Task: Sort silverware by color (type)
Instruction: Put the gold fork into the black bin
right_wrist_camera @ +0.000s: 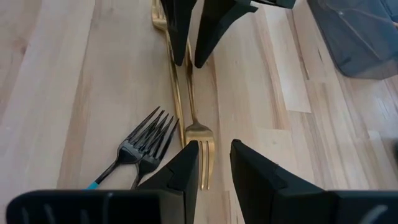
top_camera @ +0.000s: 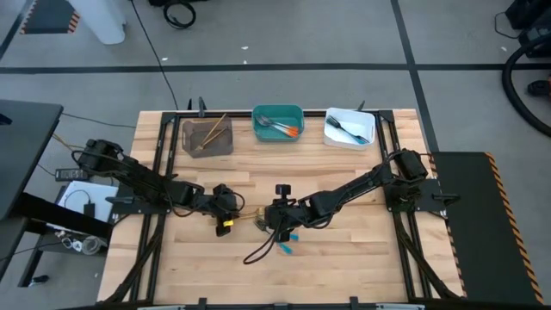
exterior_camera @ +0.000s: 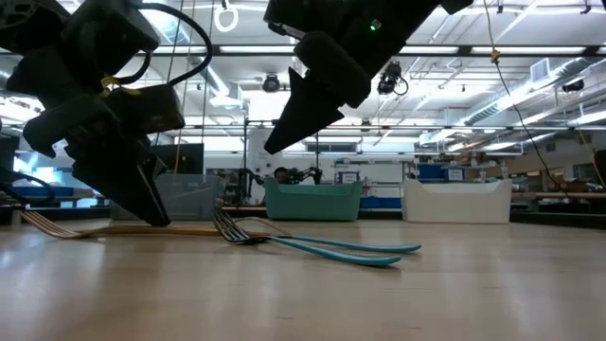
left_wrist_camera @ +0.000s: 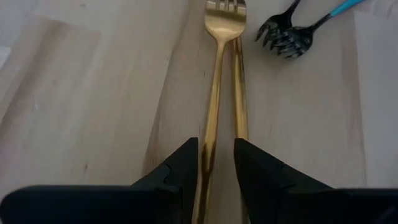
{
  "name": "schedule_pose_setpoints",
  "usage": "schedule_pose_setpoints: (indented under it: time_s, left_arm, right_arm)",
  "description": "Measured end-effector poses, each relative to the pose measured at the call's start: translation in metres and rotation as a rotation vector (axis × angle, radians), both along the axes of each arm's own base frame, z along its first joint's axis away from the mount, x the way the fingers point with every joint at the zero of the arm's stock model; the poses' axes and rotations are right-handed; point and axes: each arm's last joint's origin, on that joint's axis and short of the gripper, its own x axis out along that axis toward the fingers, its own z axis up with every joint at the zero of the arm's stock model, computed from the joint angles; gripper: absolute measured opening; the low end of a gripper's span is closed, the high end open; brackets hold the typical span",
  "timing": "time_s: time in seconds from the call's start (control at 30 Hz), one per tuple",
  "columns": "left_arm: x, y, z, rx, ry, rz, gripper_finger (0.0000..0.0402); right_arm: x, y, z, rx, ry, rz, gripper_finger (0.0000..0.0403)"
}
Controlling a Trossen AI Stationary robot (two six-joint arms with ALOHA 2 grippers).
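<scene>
Gold forks (left_wrist_camera: 219, 81) lie side by side at the centre of the high frame, and the left gripper (left_wrist_camera: 216, 163) straddles their handles with fingers slightly apart. From the right, the right gripper (right_wrist_camera: 214, 163) hovers parted over one fork's tines, beside two blue-handled dark forks (right_wrist_camera: 140, 149).

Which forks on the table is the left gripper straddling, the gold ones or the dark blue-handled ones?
The gold forks: the left gripper straddles one handle; the blue-handled forks lie off to the side.

Left hand (left_wrist_camera: 216, 163) fingers astride gold fork (left_wrist_camera: 219, 74), two dark forks (left_wrist_camera: 285, 36) near its tines
</scene>
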Motion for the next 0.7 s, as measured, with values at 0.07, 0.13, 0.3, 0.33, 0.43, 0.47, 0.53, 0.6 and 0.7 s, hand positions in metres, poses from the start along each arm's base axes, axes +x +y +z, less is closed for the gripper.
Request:
schedule_pose_setpoints:
  time_s: [0.07, 0.13, 0.3, 0.33, 0.43, 0.47, 0.53, 0.6, 0.7]
  left_arm:
    - [-0.001, 0.001, -0.001, 0.026, 0.015, -0.004, 0.0111]
    - [-0.003, 0.002, -0.002, 0.052, 0.031, 0.011, 0.0111]
    - [-0.003, 0.003, -0.002, 0.060, 0.030, 0.019, 0.0111]
    - [-0.003, 0.003, -0.003, 0.062, 0.035, 0.019, 0.0111]
    - [-0.003, 0.003, -0.007, 0.080, 0.057, 0.012, 0.0111]
    - [-0.003, 0.003, -0.009, 0.093, 0.071, 0.003, 0.0111]
    - [-0.002, 0.004, -0.011, 0.117, 0.086, -0.009, 0.0111]
    - [-0.002, 0.006, -0.012, 0.121, 0.090, 0.005, 0.0111]
    - [-0.001, 0.010, -0.010, 0.104, 0.076, 0.039, 0.0111]
  right_arm:
    - [0.000, 0.000, 0.000, 0.005, -0.001, 0.004, 0.0099]
    - [0.001, 0.001, 0.000, 0.017, -0.006, 0.013, 0.0099]
    - [0.001, 0.001, 0.001, 0.019, -0.010, 0.015, 0.0099]
    - [0.001, 0.001, 0.001, 0.018, -0.010, 0.016, 0.0099]
    - [0.001, 0.001, 0.001, 0.015, -0.008, 0.020, 0.0099]
    - [0.001, 0.001, 0.001, 0.017, -0.008, 0.021, 0.0099]
    - [0.001, 0.001, 0.001, 0.017, -0.008, 0.021, 0.0099]
    - [0.001, 0.001, 0.001, 0.017, -0.008, 0.022, 0.0099]
    - [0.001, 0.002, 0.001, 0.017, -0.008, 0.024, 0.0099]
